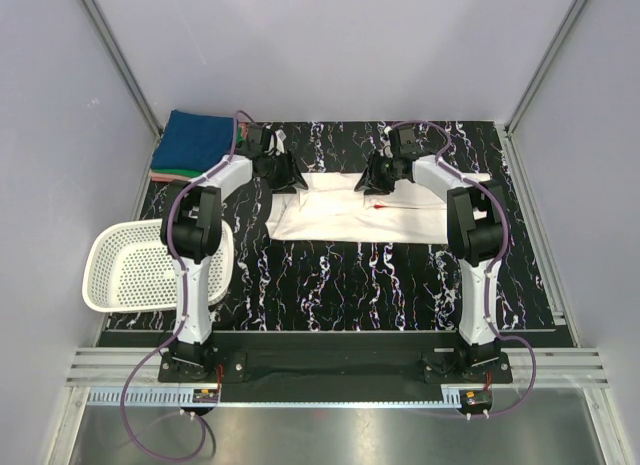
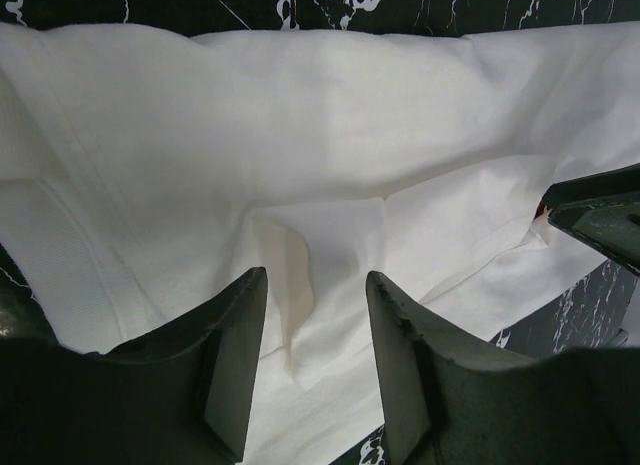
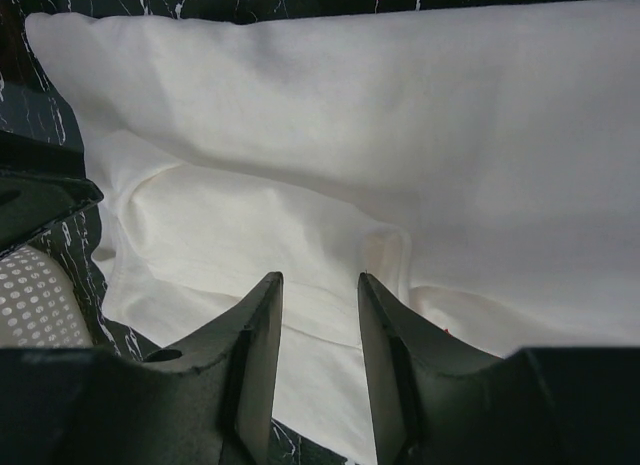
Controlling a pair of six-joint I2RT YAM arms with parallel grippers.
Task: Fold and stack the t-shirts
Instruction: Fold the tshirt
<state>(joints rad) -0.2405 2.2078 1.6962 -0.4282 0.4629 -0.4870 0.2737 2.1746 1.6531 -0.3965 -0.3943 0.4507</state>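
The white t-shirt (image 1: 340, 217) lies at the middle of the table (image 1: 380, 285), folded so far only into a broad band. A stack (image 1: 195, 143) of folded shirts, blue on top, sits at the far left corner. The left fingers (image 2: 235, 335) and right fingers (image 3: 250, 335) stand apart over the shirt's far edge, clamping nothing. Judged remaining: 2 steps, the final folds and transfer to the stack.

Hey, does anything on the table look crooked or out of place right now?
The white shirt lies lopsided: a flap sticks out to the left past the folded body, and a sliver of red print peeks from the fold. The basket also hangs past the table's left edge.
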